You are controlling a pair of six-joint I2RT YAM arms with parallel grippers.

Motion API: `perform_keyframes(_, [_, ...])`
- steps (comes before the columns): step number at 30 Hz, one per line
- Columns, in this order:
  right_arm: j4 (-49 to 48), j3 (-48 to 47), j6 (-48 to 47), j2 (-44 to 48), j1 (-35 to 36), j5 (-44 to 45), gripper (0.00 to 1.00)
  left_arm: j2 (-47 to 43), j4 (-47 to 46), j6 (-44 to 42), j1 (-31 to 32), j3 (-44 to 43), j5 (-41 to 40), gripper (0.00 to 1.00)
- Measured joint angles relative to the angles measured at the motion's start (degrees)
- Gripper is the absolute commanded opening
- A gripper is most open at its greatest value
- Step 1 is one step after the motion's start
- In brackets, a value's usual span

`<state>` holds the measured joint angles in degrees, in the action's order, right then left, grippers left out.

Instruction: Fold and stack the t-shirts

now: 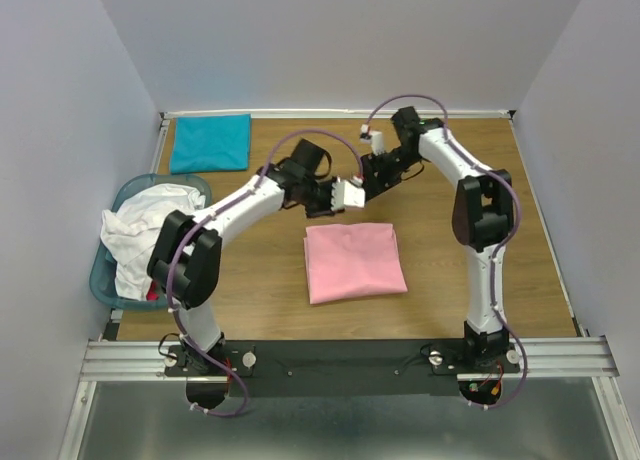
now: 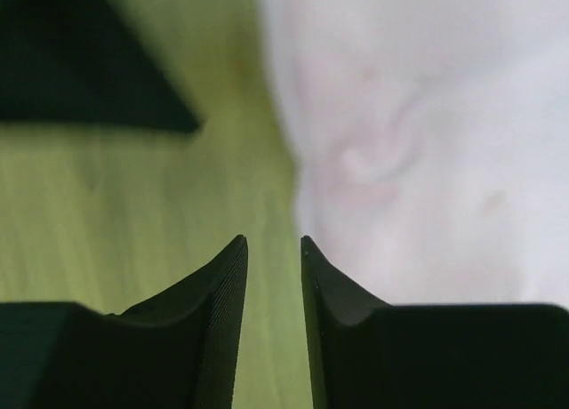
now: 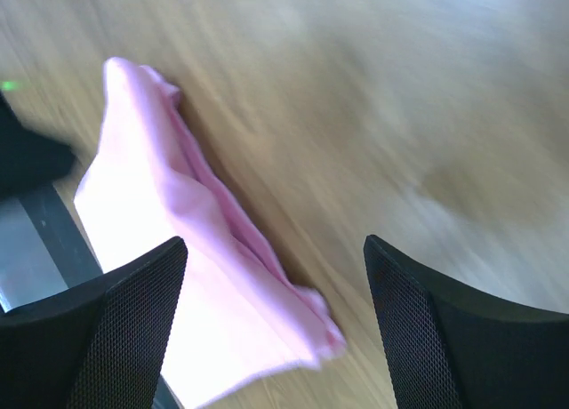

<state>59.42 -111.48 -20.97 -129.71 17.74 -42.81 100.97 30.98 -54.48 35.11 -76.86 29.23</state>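
A light pink t-shirt (image 1: 355, 262) lies folded flat in the middle of the table. It also shows in the right wrist view (image 3: 178, 249) and, washed out, in the left wrist view (image 2: 427, 160). A teal t-shirt (image 1: 210, 142) lies folded at the back left. White t-shirts (image 1: 140, 230) are heaped in the basket. My left gripper (image 1: 338, 196) (image 2: 274, 242) hovers just behind the pink shirt's far edge, its jaws a narrow gap apart with nothing between them. My right gripper (image 1: 372, 180) (image 3: 276, 240) hovers beside it, wide open and empty.
A light-blue plastic basket (image 1: 105, 270) stands at the table's left edge. The two grippers are close together above the bare wood (image 1: 450, 280). White walls enclose the table on the left, back and right.
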Motion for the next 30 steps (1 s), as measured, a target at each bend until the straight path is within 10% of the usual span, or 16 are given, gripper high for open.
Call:
perform_keyframes(7, [-1.09, 6.86, 1.05, 6.25, -11.08, -1.86, 0.75, -1.27, -2.38, 14.67, -12.07, -0.09, 8.96, 0.45])
perform_keyframes(16, [-9.16, 27.45, 6.84, 13.16, -8.72, -5.57, 0.71, -2.05, -12.76, 39.28, -14.82, 18.8, 17.33, 0.45])
perform_keyframes(30, [-16.13, 32.3, 9.01, 13.99, -8.81, -5.97, 0.51, 1.49, -19.63, 45.79, -18.21, 19.37, 21.49, 0.46])
